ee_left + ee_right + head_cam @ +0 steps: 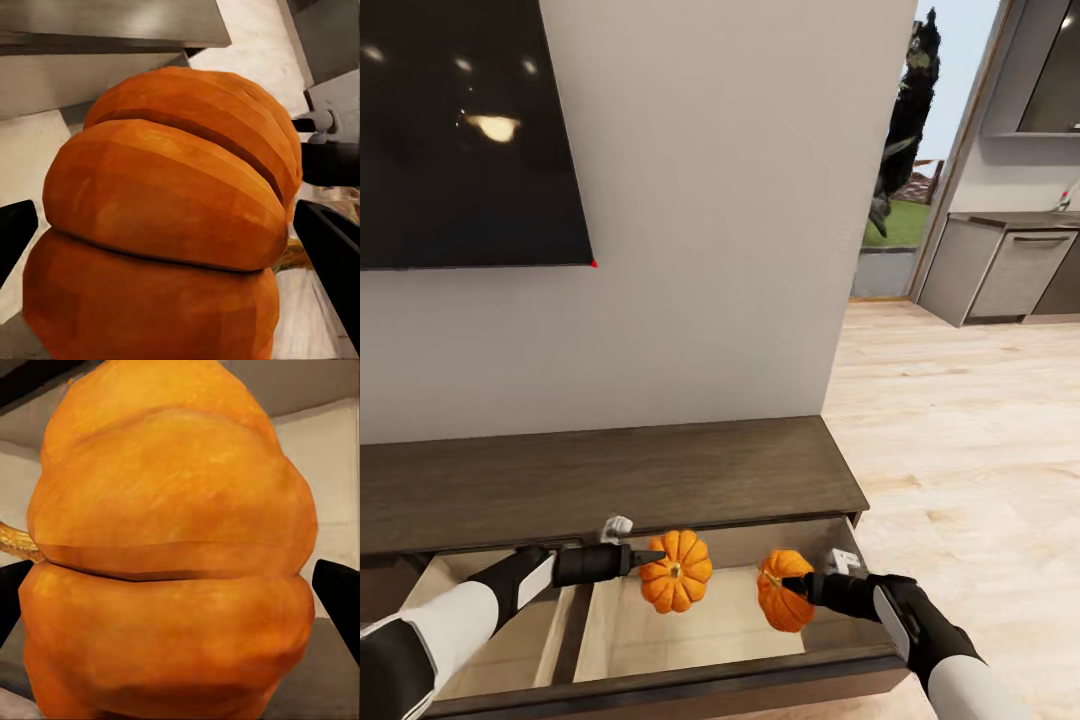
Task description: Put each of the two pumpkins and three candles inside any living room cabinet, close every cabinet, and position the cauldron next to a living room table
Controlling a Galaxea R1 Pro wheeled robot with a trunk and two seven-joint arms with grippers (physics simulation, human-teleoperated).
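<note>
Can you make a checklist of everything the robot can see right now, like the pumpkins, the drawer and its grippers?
Surface: long dark-brown wood cabinet, drawer open, pale inside.
Job's things: two bright-orange ribbed pumpkins, the left pumpkin and the right pumpkin, both held over the drawer.
Clutter: nothing seen.
Grippers: left gripper holds the left pumpkin; right gripper holds the right pumpkin.
Cables: nothing seen.
Surroundings: black wall screen, pale wood floor, grey kitchen units.

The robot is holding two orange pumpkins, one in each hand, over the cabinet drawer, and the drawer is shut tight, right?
Not quite. The drawer is pulled open, not shut: the head view shows its pale inside below both pumpkins. The rest is right: the left gripper holds one pumpkin and the right gripper holds the other pumpkin, both over the cabinet drawer.
</note>
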